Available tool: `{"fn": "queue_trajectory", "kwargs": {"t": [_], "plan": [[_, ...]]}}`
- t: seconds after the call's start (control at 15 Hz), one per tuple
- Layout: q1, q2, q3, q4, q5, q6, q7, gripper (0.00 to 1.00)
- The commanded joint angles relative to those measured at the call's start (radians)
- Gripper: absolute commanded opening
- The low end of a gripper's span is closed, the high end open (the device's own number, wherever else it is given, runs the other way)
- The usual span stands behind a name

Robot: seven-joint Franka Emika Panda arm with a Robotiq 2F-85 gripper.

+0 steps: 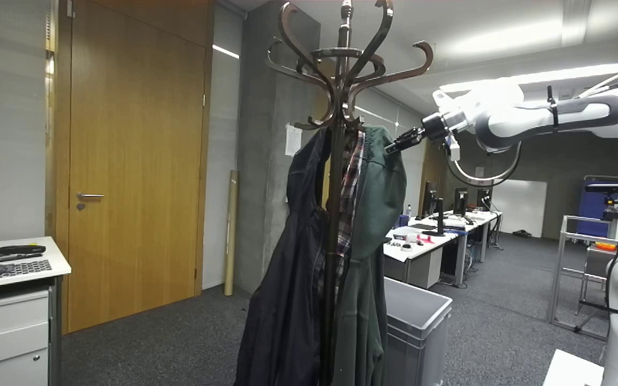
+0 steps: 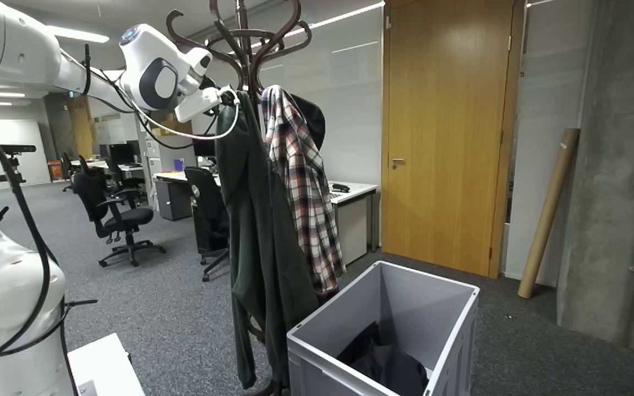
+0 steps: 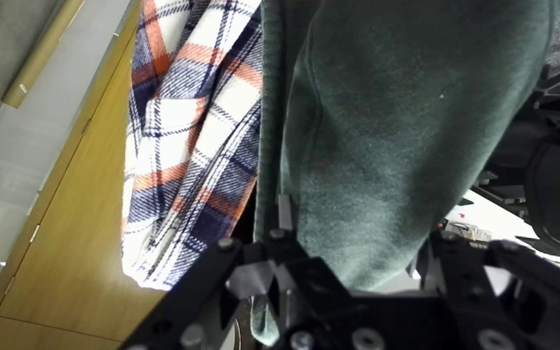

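Note:
My gripper [image 1: 389, 149] points at the upper part of a dark green garment [image 1: 379, 198] on a dark wooden coat rack [image 1: 333, 187]. In the wrist view the gripper [image 3: 355, 231] is open, its fingers wide apart, with the green garment [image 3: 382, 121] showing across the gap. The left finger overlaps the cloth; whether it touches is not clear. A plaid shirt [image 3: 178, 146] hangs left of the garment there and beside it in an exterior view [image 2: 298, 170]. A dark jacket [image 1: 290, 268] hangs on the rack's far side. In an exterior view the fingers are hidden behind the wrist camera.
A grey bin [image 2: 421, 297] stands on the floor beside the rack, with dark cloth [image 2: 386, 366] inside. The rack's curved hooks [image 1: 389, 78] rise above the gripper. Desks [image 1: 448, 225], office chairs [image 2: 124, 217], a wooden door [image 2: 443, 137] and a cardboard tube [image 2: 551, 214] stand farther off.

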Motion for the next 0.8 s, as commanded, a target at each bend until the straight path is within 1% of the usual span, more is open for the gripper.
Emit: {"fn": "queue_trajectory", "kwargs": {"t": [0.0,0.2,0.27,0.47,0.73], "plan": [[0.021,-0.018,-0.030,0.056,-0.015,-0.028,-0.017,0.22],[0.006,-0.058,-0.041,0.083,-0.023,-0.050,-0.015,0.01],[0.000,-0.074,-0.044,0.089,-0.026,-0.056,-0.013,0.00],[-0.022,-0.110,-0.061,0.102,-0.034,-0.069,-0.008,0.01],[-0.069,-0.162,-0.080,0.104,-0.065,-0.070,0.001,0.01]]}}
